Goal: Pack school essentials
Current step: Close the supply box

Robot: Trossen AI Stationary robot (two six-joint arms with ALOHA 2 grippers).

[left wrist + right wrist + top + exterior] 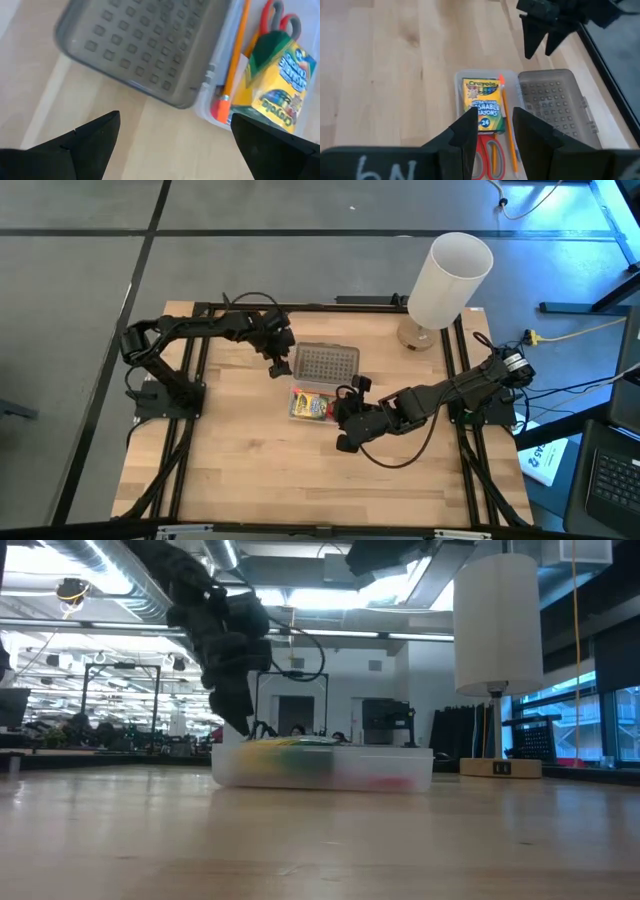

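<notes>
A clear case lies open in the middle of the table, its grey dimpled lid (322,363) folded back flat and its tray (296,392) nearer. In the tray lie the green-yellow crayon box (481,105), an orange pencil (506,125) and the red-handled scissors (487,156). I see no purple pen. My left gripper (175,117) hovers open at the lid's left edge (280,368). My right gripper (495,112) hangs open over the tray's right side (345,402), touching nothing.
A tall white cylinder (450,280) on a wooden base stands at the table's far right corner. Bare wood lies in front of the case and to its left. Black frame rails (185,430) run along both sides of the table.
</notes>
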